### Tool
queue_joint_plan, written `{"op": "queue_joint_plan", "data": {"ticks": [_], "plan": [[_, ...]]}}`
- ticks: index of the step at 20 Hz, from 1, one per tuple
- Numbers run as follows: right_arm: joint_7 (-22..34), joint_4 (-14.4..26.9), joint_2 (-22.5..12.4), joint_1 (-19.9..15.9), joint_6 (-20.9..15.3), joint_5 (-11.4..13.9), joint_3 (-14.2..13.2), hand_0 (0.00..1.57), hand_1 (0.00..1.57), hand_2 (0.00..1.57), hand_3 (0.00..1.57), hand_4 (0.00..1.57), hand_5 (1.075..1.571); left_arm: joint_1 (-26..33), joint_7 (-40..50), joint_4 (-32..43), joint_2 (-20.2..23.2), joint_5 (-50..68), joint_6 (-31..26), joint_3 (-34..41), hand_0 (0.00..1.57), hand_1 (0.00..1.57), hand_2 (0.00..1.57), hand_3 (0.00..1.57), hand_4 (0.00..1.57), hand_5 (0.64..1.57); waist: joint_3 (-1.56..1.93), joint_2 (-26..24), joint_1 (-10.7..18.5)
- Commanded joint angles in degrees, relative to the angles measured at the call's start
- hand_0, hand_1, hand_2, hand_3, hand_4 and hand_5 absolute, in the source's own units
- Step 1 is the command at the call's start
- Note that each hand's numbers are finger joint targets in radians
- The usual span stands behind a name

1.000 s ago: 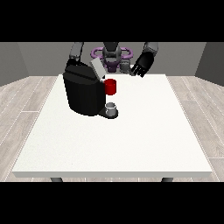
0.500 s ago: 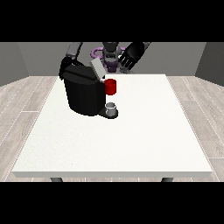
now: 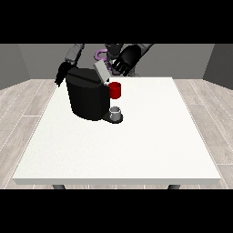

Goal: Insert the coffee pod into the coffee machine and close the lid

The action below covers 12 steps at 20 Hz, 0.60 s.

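Note:
The black coffee machine (image 3: 88,98) stands on the white table (image 3: 136,145) at the back left. Its grey lid (image 3: 102,72) is up, tilted over the top. The hand at the view's right (image 3: 126,59) hovers just behind and to the right of the lid, with relaxed fingers reaching down towards it. The hand at the view's left (image 3: 61,74) is behind the machine's left corner and partly hidden. A red thing at the machine (image 3: 115,90) sticks out at its front. A grey thing (image 3: 116,113) sits on the machine's base below it.
The robot's body and a purple part (image 3: 99,55) show behind the machine at the table's far edge. White tabletop stretches to the right of the machine and in front of it. Wood floor surrounds the table.
The hand at the view's right has swung in from the right towards the machine's lid. The lid hasn't moved. The hand at the view's left has moved left and down.

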Motion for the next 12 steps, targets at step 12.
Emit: {"op": "queue_joint_plan", "data": {"ticks": [12], "plan": [[3.8, -1.7, -1.3, -4.0, -0.7, 0.2, -1.0, 0.0, 0.0, 0.0, 0.0, 0.15, 1.571, -2.6, -3.7, 4.4, 2.4, -1.3, 0.4, 0.1, 1.2, 1.2, 1.26, 1.23, 0.46, 1.571, -0.02, 3.7, -1.2]]}}
